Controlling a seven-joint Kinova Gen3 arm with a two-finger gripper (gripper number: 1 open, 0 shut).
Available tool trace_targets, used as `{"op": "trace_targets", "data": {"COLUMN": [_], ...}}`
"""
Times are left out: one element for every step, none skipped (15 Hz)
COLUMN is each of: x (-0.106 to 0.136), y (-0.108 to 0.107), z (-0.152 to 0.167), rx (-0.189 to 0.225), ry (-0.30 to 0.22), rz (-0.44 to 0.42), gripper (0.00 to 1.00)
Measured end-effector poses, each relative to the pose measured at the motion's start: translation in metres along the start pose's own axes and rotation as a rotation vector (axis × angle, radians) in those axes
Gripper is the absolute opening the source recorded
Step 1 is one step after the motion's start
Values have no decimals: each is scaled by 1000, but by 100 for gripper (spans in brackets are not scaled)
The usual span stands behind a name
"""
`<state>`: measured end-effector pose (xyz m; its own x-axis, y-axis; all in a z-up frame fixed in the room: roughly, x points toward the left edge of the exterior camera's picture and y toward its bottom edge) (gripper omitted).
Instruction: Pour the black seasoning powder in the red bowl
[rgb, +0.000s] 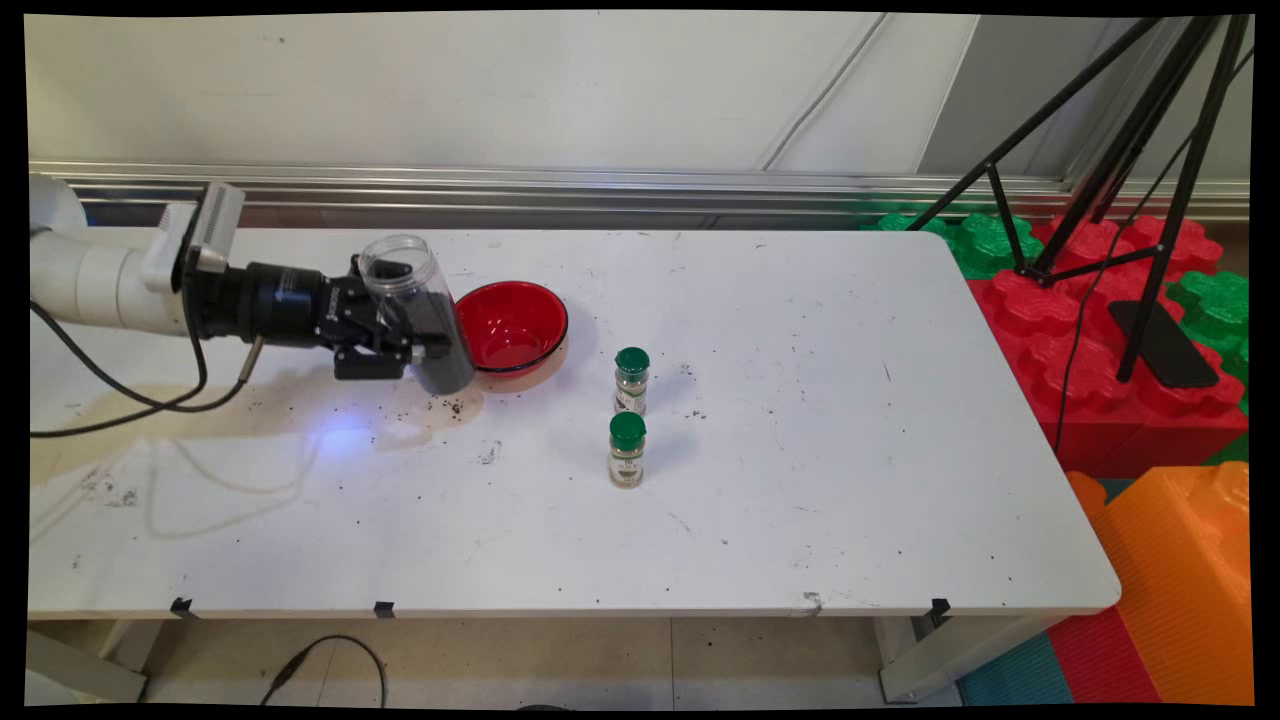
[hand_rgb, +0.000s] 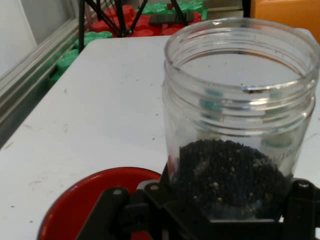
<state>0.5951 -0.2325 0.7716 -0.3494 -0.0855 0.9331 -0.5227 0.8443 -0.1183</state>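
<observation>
My pincer (rgb: 415, 335) is clenched around a clear plastic jar (rgb: 418, 310), its mouth open and no lid on it, gripping the lower part of its body. The jar leans a little, its open mouth toward the far left corner of the table (rgb: 800, 500), and its lower part is filled with dark granules (hand_rgb: 227, 175). I hold it lifted above the surface near the far edge, well toward the left end, just beside the red bowl (rgb: 512, 327), which sits on the surface to the right of the jar. From my hand the jar's threaded rim (hand_rgb: 240, 52) fills the upper right, and the bowl's red edge (hand_rgb: 75, 200) shows at the lower left under my linkage. Dark specks (rgb: 445, 407) lie scattered on the table below the jar. Farther right, about midway along the table, two small spice bottles with green caps stand upright, one (rgb: 631, 380) nearer the far edge and the other (rgb: 627, 449) nearer the front edge, close together but apart. A black tripod (rgb: 1120, 150) stands off the right end among red and green foam blocks (rgb: 1100, 300).
</observation>
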Motion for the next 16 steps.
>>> {"op": "trace_targets", "data": {"x": [3, 5, 9, 11, 14, 16, 19, 22, 26, 29, 31, 33, 35, 37, 40, 43], "y": [-2, -4, -7, -8, -11, -13, -16, -19, -23, -26, -28, -31, -33, -37, -42, -46], "z": [-2, -3, -5, -6, -7, -8, -9, -10, -11, -12, -12, -13, -13, -14, -14, -14], "rx": [6, 10, 17, 21, 29, 34, 40, 48, 55, 61, 66, 73, 77, 84, 92, 100], "ry": [-3, -4, -7, -9, -11, -13, -15, -18, -21, -23, -25, -28, -30, -33, -37, -41], "rz": [4, 8, 12, 15, 18, 20, 24, 29, 34, 38, 41, 46, 50, 56, 63, 69], "gripper": [0, 0, 0, 0, 0, 0, 0, 0, 0, 0, 0, 0, 0, 0, 0, 0]}}
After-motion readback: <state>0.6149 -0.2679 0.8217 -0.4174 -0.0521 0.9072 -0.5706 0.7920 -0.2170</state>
